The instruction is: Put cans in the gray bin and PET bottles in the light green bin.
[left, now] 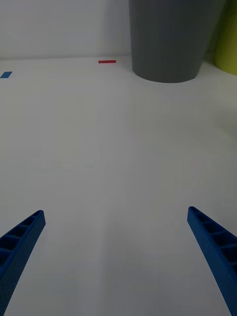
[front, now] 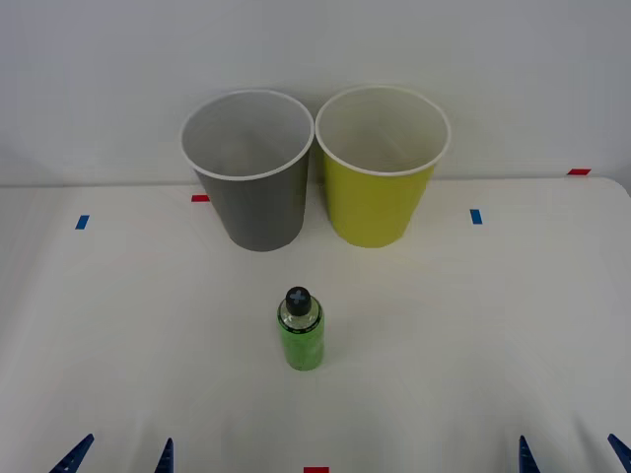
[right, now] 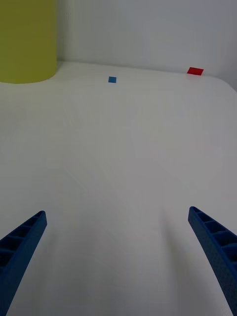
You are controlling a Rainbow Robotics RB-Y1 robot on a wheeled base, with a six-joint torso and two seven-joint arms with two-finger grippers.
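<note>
**Bottle Waited Between Two Idle Grippers**

White table [front: 513, 325] lay bare under both grippers. Left gripper [front: 120, 455] and right gripper [front: 572, 455] hung spread-fingered. Ahead and between them stood the PET bottle [front: 300, 335], upright; a grasp would best pinch its body squarely. Beyond stood the gray bin [front: 251, 187], then the light green bin [front: 380, 182], its target.

You've got blue ribbed fingers on your left gripper [front: 120, 455] and right gripper [front: 574, 453], each tapering to thin pointed tips

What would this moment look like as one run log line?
PET bottle: upright, front of bins, untouched | gray bin, light green bin: side by side | left claw: open, near edge | right claw: open, near edge
</note>
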